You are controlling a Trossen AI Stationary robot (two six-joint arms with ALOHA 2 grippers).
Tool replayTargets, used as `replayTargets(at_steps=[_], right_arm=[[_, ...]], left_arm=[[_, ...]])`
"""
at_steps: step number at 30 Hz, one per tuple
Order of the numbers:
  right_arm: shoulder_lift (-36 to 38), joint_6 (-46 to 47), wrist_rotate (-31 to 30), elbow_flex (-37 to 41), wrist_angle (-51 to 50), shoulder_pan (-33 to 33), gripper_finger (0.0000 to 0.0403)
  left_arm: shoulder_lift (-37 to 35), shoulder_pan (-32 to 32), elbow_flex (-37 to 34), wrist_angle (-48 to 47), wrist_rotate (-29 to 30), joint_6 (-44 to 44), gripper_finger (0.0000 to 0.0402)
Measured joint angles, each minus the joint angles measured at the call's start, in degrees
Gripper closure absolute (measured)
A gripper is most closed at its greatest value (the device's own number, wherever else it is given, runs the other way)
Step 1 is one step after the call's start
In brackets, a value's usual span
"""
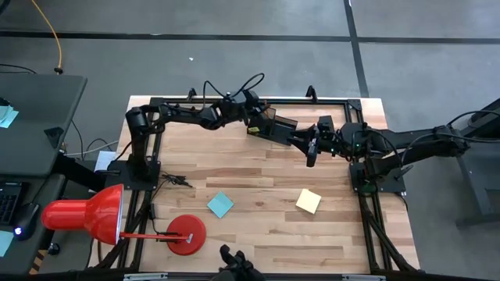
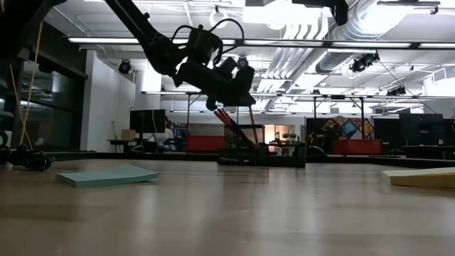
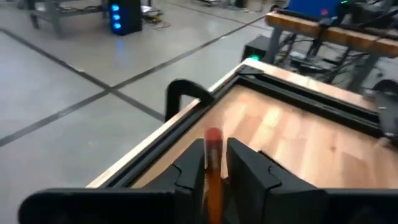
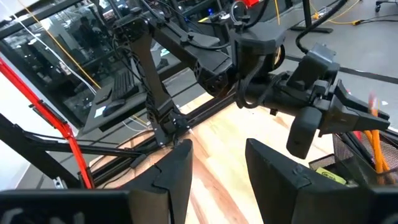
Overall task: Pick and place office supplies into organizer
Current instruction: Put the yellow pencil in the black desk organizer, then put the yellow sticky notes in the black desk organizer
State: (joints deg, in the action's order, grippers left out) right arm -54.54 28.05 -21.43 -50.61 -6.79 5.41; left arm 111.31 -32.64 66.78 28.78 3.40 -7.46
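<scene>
My left gripper (image 1: 260, 119) hovers over the black mesh organizer (image 1: 273, 127) at the table's far edge, opening around an orange pencil (image 3: 213, 171). In the low view the organizer (image 2: 261, 155) has dark and reddish sticks (image 2: 234, 126) slanting out of it below that gripper (image 2: 229, 84). My right gripper (image 1: 312, 152) is open just right of the organizer and touches nothing; in its wrist view the gap (image 4: 219, 165) faces the left gripper. A blue pad (image 1: 220, 204) and a yellow pad (image 1: 308, 200) lie flat on the table. My left gripper is letting go of the orange pencil between its two fingers (image 3: 193, 171), close to the eraser end (image 3: 212, 135), which sticks out past the fingertips. The right wrist view shows the pencil's shaft (image 4: 373, 144) running down from the fingers toward the organizer's mesh; its lower end is hidden.
A red desk lamp (image 1: 84, 215) with its round base (image 1: 187, 234) stands at the near left corner. Small dark items (image 1: 176, 181) lie near the left arm's base. Bare wood lies between the pads and the organizer. A black frame (image 1: 355, 100) edges the table.
</scene>
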Motion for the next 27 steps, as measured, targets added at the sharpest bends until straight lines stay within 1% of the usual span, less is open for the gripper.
replayTargets(at_steps=[2,4,11,14,16,20,24,27], right_arm=[[0.00,0.00,0.00,0.00,-0.15,0.00,0.0263],[0.00,0.00,-0.02,0.00,-0.35,0.00,0.0263],[-0.02,0.08,-0.04,0.00,-2.27,0.00,0.0263],[-0.11,0.44,-0.14,0.00,-5.86,0.00,0.0263],[-0.40,0.59,-0.56,0.00,-8.73,0.00,0.0263],[-0.70,0.07,-0.76,0.00,-15.24,-0.15,0.0263],[-0.70,1.04,1.28,0.00,-18.28,-0.15,0.0263],[-0.92,8.22,1.68,-0.04,-21.38,0.15,0.0263]], left_arm=[[0.00,-0.05,0.00,-0.65,2.70,-0.58,0.0334],[0.00,-0.34,0.00,-0.88,3.34,-1.84,0.0321],[-0.94,-0.34,-0.02,0.39,1.20,-3.68,0.0274],[-2.93,-0.30,-0.02,4.37,-1.23,-4.67,0.0264],[-4.18,-0.35,0.00,9.11,-4.68,-5.24,0.0262],[-7.64,-0.29,0.02,16.07,-14.23,-5.75,0.0269],[-11.01,0.14,0.04,16.15,-25.43,-7.66,0.0281],[-12.20,1.04,0.07,16.12,-33.05,-8.06,0.0290]])
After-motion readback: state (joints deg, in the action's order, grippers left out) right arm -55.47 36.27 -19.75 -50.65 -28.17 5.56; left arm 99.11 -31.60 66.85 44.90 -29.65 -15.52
